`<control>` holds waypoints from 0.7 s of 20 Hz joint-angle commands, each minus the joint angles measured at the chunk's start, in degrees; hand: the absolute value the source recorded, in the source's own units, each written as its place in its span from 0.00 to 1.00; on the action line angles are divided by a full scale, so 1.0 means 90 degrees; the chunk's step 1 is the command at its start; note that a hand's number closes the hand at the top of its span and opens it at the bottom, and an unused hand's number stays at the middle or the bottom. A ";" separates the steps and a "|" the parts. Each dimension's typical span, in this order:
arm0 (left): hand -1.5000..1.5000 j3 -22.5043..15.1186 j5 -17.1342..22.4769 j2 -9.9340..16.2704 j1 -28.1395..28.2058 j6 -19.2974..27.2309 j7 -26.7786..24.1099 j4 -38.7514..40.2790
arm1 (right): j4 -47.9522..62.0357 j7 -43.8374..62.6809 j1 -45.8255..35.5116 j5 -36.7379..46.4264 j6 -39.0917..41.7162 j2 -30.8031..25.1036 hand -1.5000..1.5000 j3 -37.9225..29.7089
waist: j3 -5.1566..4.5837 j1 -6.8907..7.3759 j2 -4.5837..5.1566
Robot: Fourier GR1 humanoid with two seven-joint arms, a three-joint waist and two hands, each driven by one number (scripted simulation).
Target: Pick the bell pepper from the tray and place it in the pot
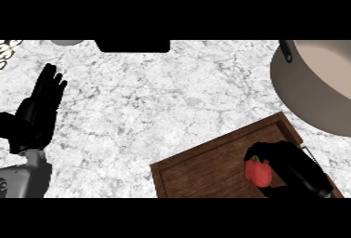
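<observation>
A red bell pepper [258, 173] lies on the dark wooden tray [205, 169] at the lower right. My right hand [291, 165] is over the tray with its fingers curled round the pepper's top and right side, hiding part of it. The grey pot [302, 90] with a beige inside stands at the right edge, beyond the tray, with a dark handle at its upper left rim. My left hand [37, 109] rests open at the left, fingers pointing up, away from both.
A black flat object [132, 45] sits at the counter's far edge in the middle. A small grey round thing [66, 42] and a white patterned item [7, 51] show at the top left. White marble counter [158, 102] spreads between the hands.
</observation>
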 commanded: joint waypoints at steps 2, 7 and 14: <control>0.50 0.0040 -0.0084 -0.0085 0.0013 -0.0048 -0.0074 0.0006 | -0.0316 -0.0076 0.0548 0.0518 -0.0167 0.0136 1.00 0.0240 | 0.0031 -0.0021 0.0025; 0.50 0.0213 -0.0008 0.0121 -0.0028 -0.0029 0.0210 -0.0075 | -0.0920 -0.2109 0.1263 -0.0072 0.0198 -0.1414 1.00 0.0104 | 0.0036 -0.0130 -0.0025; 0.50 0.0318 0.0035 0.0108 0.0093 -0.0056 0.0021 0.0026 | -0.1159 -0.5246 0.2687 -0.0662 -0.0512 -0.3465 1.00 -0.0719 | 0.0040 -0.0357 -0.0033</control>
